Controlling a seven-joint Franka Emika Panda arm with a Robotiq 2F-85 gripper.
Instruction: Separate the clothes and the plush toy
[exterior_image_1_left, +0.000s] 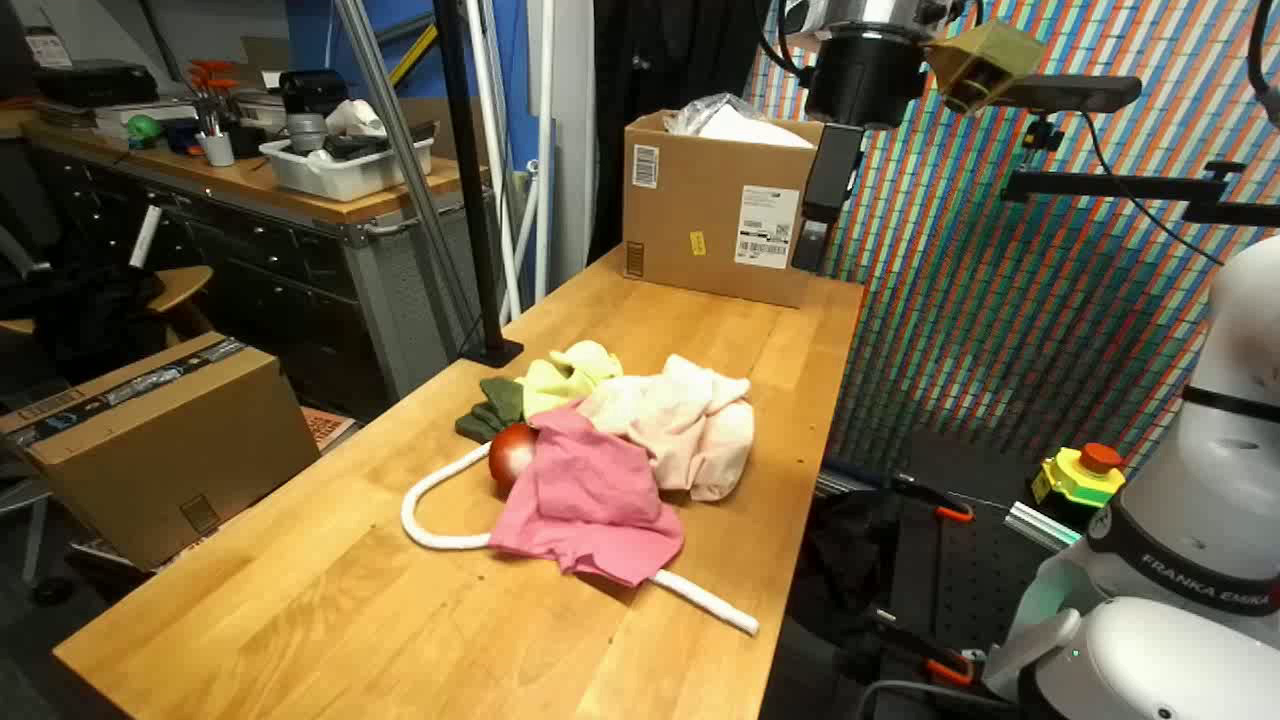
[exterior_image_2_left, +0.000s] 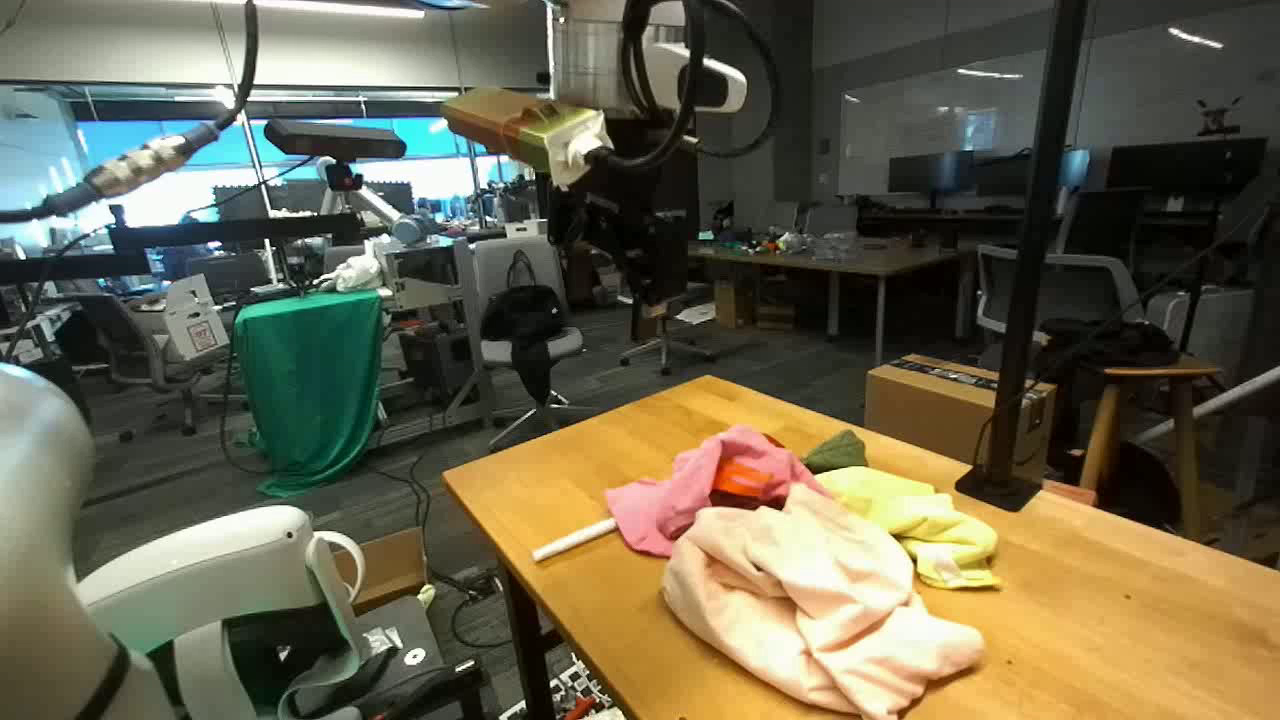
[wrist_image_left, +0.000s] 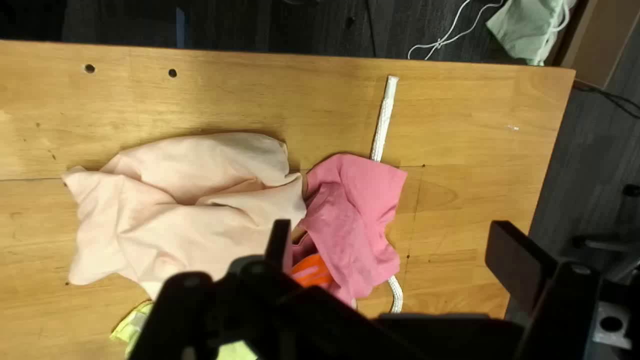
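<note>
In an exterior view, see pink cloth (exterior_image_1_left: 595, 485) over a white rope (exterior_image_1_left: 450, 541), a red round object (exterior_image_1_left: 510, 460) against its edge, with peach cloth (exterior_image_1_left: 690, 425), yellow cloth (exterior_image_1_left: 575, 375) and dark-green cloth (exterior_image_1_left: 495, 405) heaped alongside on the wooden table (exterior_image_1_left: 330, 600). In an exterior view, note an orange object (exterior_image_2_left: 742, 480) within the pink folds; cannot tell whether plush. In the wrist view, find the gripper (wrist_image_left: 390, 240) with fingers (wrist_image_left: 517, 262) spread wide, above the pink cloth.

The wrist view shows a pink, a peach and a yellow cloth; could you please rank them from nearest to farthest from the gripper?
1. Pink cloth: seen within the gap of the open gripper.
2. Peach cloth: toward the picture's left.
3. Yellow cloth: at the picture's lower left, partly hidden behind the gripper.
</note>
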